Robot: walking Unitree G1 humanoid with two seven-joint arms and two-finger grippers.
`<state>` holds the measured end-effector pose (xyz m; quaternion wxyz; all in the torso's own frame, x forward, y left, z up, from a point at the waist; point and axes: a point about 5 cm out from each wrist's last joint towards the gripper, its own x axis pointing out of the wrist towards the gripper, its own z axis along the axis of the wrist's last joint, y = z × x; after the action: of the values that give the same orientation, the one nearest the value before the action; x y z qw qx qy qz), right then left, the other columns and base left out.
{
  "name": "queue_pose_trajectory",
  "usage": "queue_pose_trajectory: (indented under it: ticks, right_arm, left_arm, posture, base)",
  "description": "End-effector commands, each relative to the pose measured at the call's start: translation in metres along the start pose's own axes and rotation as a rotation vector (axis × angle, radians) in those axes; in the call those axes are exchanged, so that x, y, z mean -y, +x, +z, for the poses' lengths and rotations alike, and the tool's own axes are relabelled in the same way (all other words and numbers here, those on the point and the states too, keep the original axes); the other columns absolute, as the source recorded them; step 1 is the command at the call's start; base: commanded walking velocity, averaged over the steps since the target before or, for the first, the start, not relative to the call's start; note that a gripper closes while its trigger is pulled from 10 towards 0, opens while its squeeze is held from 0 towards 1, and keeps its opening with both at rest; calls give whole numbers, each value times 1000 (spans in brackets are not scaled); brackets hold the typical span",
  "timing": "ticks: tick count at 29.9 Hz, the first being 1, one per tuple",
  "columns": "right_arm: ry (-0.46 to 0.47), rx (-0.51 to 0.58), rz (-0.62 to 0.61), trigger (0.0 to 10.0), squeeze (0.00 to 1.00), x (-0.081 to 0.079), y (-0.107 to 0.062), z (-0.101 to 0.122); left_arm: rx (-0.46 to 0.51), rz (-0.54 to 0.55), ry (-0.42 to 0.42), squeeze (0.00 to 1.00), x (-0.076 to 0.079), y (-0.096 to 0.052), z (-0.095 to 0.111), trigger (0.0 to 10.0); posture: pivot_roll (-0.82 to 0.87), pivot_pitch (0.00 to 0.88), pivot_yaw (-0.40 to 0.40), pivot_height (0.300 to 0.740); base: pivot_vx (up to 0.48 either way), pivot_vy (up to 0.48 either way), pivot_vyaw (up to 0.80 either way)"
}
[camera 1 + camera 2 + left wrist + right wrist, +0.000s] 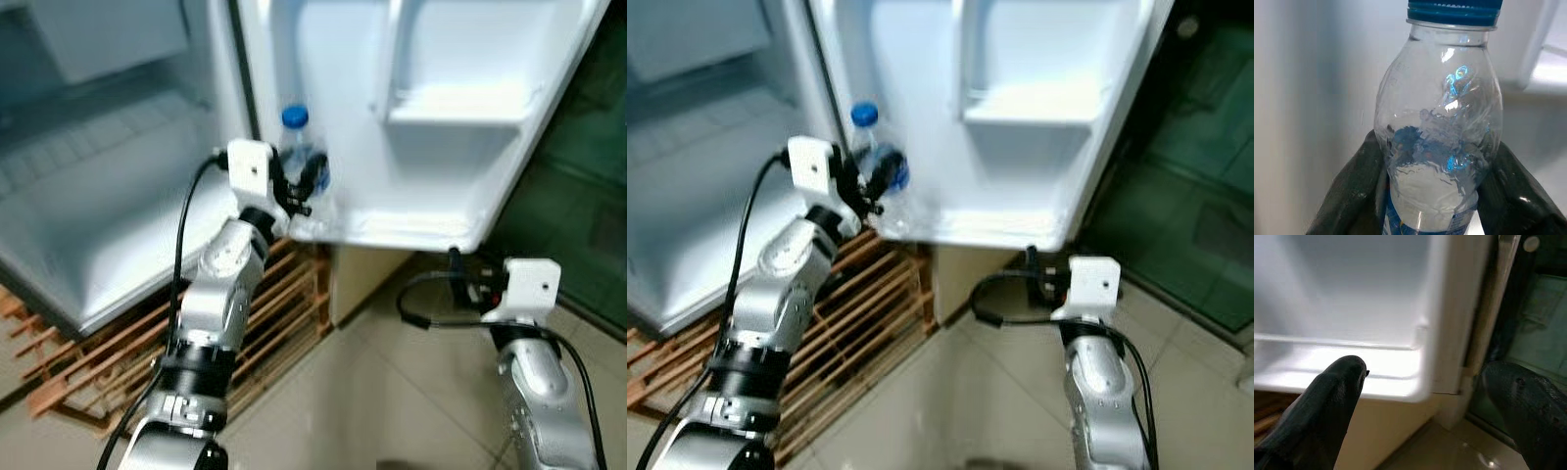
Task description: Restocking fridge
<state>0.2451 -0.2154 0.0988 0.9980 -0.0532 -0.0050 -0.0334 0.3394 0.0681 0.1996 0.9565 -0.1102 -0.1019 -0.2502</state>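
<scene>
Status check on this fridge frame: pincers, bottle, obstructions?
Left pincer shut on water bottle at the fridge door's lower shelf. Right pincer open, empty, under the door's corner. Nothing obstructing.

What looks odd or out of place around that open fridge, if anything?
Nothing looks spilled or broken. The left gripper holds an upright, capped water bottle at the fridge door's bottom shelf. The fridge stands on a wooden slatted pallet.
</scene>
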Motion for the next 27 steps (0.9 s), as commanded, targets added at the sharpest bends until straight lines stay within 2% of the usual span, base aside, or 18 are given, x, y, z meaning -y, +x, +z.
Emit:
queue_pose_trajectory:
  ticks: [1,4,8,11,15,16,20,22,24,26,27]
  right_arm:
    - [13,15,14,10000,0,-2,0,5]
    - [13,15,11,10000,0,-2,1,5]
    - [14,21,15,10000,0,-4,1,7]
    - [16,30,21,10000,0,-6,-1,11]
    - [14,28,18,10000,0,-6,-4,11]
    - [13,28,18,10000,0,-8,-8,12]
    - [15,31,22,10000,0,-10,-12,15]
    - [22,36,69,10000,0,-15,-18,22]
    - [24,37,81,10000,0,-16,-19,24]
    - [20,37,85,10000,0,-15,-25,29]
    - [17,36,83,10000,0,-14,-27,30]
  left_arm:
    - [40,-16,16,0,1,4,15,10000]
    - [37,-39,14,0,5,16,17,10000]
    - [42,-51,20,0,7,22,19,10000]
    - [60,-59,27,0,12,38,20,10000]
    - [93,-70,47,0,20,47,18,10000]
    - [104,-64,29,0,22,51,15,10000]
    - [121,-75,64,0,29,56,16,10000]
    - [153,-113,123,0,42,61,17,10000]
    - [157,-111,143,0,44,62,16,10000]
    - [177,-98,262,0,47,63,16,10000]
    - [187,-87,269,0,47,63,18,10000]
  posture:
    - [-221,62,51,740]
    - [-222,66,59,740]
    - [-225,73,72,740]
    - [-235,92,85,740]
    - [-247,112,99,740]
    - [-264,130,109,740]
    - [-283,154,109,740]
    - [-305,188,99,740]
    - [-312,197,96,740]
    - [-325,220,93,740]
    - [-327,228,92,740]
  base:
    - [0,0,0]
    - [0,0,0]
    - [0,0,0]
    - [0,0,0]
    - [0,0,0]
    - [0,0,0]
    - [0,0,0]
    - [0,0,0]
    - [0,0,0]
    - [0,0,0]
    - [0,0,0]
